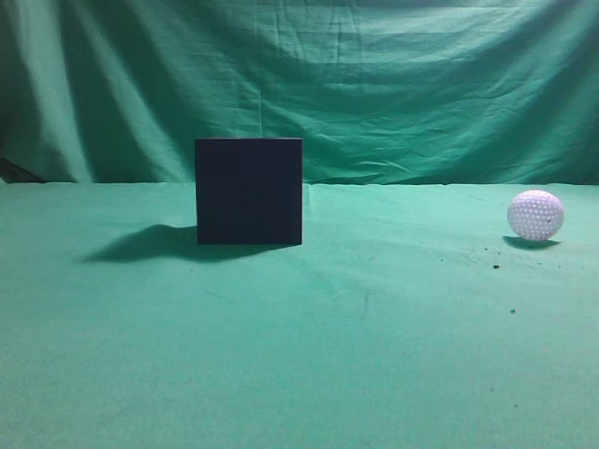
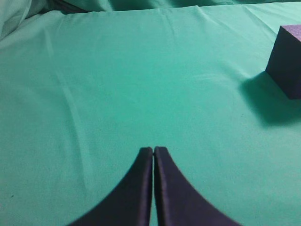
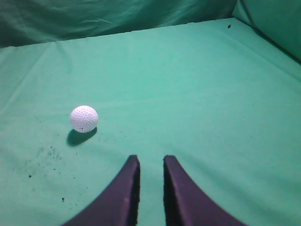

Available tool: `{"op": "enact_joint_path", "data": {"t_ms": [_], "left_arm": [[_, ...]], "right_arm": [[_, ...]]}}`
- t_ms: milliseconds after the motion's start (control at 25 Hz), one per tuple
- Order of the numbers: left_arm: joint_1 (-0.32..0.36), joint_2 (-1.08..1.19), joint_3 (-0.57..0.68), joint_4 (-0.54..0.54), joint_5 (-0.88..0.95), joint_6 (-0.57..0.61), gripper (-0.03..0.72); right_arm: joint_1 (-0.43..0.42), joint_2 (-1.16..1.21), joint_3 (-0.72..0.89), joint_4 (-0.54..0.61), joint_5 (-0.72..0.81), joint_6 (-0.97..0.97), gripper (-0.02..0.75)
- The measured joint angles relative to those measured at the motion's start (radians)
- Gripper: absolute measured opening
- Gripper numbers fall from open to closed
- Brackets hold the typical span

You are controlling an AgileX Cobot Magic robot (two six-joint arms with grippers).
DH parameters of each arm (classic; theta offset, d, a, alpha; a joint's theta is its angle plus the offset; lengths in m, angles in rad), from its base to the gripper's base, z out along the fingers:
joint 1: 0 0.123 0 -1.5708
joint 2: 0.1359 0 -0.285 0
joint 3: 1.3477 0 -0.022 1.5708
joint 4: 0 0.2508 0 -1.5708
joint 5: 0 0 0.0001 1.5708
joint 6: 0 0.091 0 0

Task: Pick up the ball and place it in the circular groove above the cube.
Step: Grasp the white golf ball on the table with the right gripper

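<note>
The dark cube [image 1: 249, 191] stands on the green cloth left of centre in the exterior view; its top face does not show there. It also shows at the right edge of the left wrist view [image 2: 287, 60]. The white dimpled ball [image 1: 535, 215] rests on the cloth at the far right. In the right wrist view the ball [image 3: 84, 118] lies ahead and to the left of my right gripper [image 3: 151, 161], which is slightly open and empty. My left gripper [image 2: 154, 151] is shut and empty, well left of the cube. Neither gripper shows in the exterior view.
A green cloth [image 1: 374, 355] covers the table and a green backdrop [image 1: 374, 84] hangs behind. Small dark specks [image 3: 42, 160] dot the cloth near the ball. The cloth rises at the right edge of the right wrist view [image 3: 277, 23].
</note>
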Motion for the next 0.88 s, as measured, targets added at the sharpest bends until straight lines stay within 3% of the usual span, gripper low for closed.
{"op": "enact_joint_path", "data": {"t_ms": [880], "left_arm": [[0.000, 0.000, 0.000, 0.000, 0.000, 0.000, 0.000]], "right_arm": [[0.000, 0.000, 0.000, 0.000, 0.000, 0.000, 0.131]]}}
